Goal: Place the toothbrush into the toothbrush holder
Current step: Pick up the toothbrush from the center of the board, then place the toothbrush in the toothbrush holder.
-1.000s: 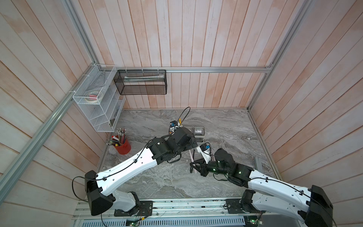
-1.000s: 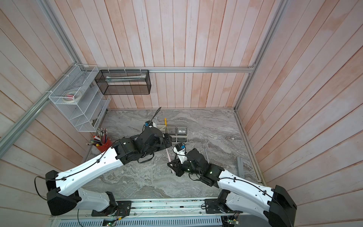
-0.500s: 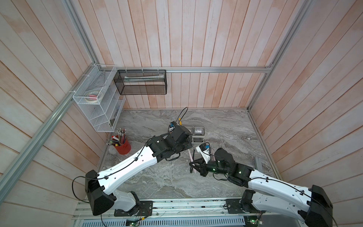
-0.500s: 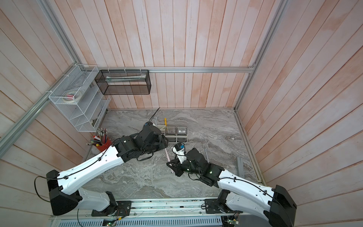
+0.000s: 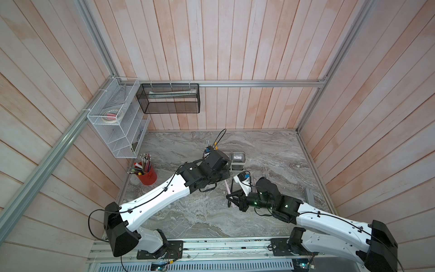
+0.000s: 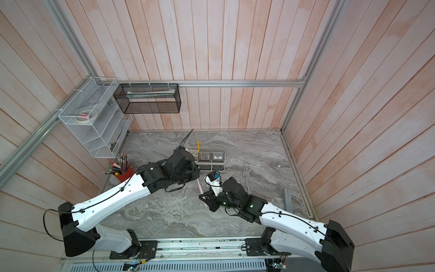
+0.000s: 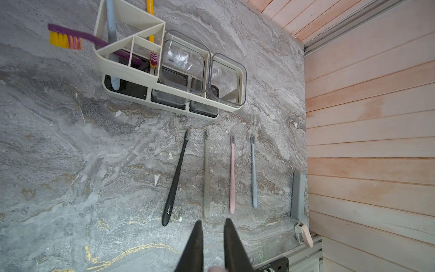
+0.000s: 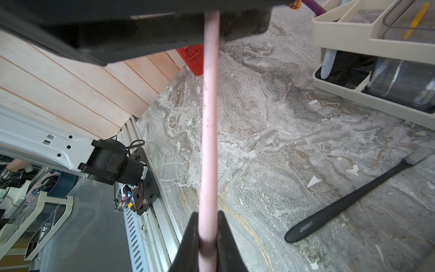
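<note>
- Red cup [image 5: 147, 176] w/ pens: at left edge of counter [image 5: 188, 219].
- L pincer [image 7: 213, 220]: fingers [image 7: 195, 242] close, thin gap btwn; can't tell if clamped on anything.
- Cream toothbrush holder [image 7: 128, 70]: mid-counter, nearer back edge, 2 clear cups [image 7: 186, 61] in it.
- Pink toothbrush [image 8: 209, 117]: not in holder, out front of it; far end runs up to black body of L arm [image 8: 141, 23].
- R pincer [image 8: 207, 213]: clamped on pink toothbrush.
- Black brush [image 8: 353, 200]: flat on counter, near holder.

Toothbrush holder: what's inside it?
The toothbrush holder keeps a purple toothbrush, a blue toothbrush and a yellow toothbrush in its divided end; the clear cups look empty. In both top views the left arm partly covers it.
</note>
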Action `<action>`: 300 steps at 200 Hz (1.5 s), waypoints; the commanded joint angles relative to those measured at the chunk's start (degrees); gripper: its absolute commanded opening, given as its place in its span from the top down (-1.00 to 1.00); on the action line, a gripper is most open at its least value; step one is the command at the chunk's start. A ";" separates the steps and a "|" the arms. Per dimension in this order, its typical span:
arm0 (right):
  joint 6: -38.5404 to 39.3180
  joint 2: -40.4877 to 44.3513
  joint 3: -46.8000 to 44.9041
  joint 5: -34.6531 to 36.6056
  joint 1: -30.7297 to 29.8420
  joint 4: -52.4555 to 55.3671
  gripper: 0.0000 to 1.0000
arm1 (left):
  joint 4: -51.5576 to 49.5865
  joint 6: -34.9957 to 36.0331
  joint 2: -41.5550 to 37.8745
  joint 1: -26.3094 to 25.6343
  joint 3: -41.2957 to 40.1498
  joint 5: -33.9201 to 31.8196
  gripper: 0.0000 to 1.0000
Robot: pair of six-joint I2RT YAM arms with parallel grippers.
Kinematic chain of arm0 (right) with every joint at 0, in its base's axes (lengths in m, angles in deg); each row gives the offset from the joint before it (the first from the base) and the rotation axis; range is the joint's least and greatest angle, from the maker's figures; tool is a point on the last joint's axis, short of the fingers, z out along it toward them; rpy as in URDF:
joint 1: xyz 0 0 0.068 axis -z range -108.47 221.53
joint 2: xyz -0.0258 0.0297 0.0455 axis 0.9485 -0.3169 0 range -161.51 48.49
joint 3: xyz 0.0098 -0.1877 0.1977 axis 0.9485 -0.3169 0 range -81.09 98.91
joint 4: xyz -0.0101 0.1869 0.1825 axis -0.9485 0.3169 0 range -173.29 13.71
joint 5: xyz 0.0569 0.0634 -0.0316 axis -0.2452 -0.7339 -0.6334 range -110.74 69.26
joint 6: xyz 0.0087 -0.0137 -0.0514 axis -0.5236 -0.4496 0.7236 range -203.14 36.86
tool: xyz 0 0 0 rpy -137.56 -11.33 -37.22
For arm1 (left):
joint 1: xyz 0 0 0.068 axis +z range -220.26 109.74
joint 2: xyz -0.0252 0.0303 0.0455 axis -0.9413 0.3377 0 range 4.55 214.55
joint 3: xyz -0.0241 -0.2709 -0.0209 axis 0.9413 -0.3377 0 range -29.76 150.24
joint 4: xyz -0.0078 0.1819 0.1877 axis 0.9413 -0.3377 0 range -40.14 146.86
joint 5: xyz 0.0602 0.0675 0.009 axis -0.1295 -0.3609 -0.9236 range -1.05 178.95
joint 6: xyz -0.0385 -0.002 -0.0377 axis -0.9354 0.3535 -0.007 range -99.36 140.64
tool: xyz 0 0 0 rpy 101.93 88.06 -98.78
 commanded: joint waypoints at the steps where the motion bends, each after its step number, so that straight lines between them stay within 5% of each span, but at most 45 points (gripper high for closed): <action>1: 0.77 -0.03 1.60 1.20 -0.31 0.83 1.00 | 0.54 0.23 0.25 0.48 -0.95 0.63 0.76; 74: 1.00 -0.01 1.54 1.38 -0.33 1.14 1.00 | 3.55 2.22 -0.78 0.53 -2.78 0.05 1.00; 104: 2.98 2.11 2.09 2.52 -0.28 2.98 -0.21 | 8.86 7.87 -3.21 0.61 -5.60 -5.38 1.00; 140: 6.30 10.07 2.56 9.47 -0.24 7.76 -0.95 | 11.42 18.09 -2.19 0.61 -4.07 -22.12 1.00; 174: 7.53 16.68 1.19 12.61 -0.13 9.23 -0.96 | 31.98 34.44 -4.68 0.39 -9.91 -35.81 1.00; 204: 6.60 18.66 -0.54 12.33 -0.11 8.98 -0.96 | 62.04 57.51 -5.91 0.53 -18.85 -40.75 1.00; 236: 6.06 18.93 -2.38 11.10 -0.16 7.64 -0.96 | 77.52 69.52 -1.46 1.99 -20.64 -40.85 1.00; 264: 5.70 18.93 -3.91 10.44 -0.11 5.75 -0.96 | 88.76 74.16 2.69 3.81 -21.71 -41.27 1.00; 300: 5.66 18.91 -4.55 9.74 -0.15 5.44 -0.96 | 87.32 69.39 7.13 8.40 -20.10 -37.83 1.00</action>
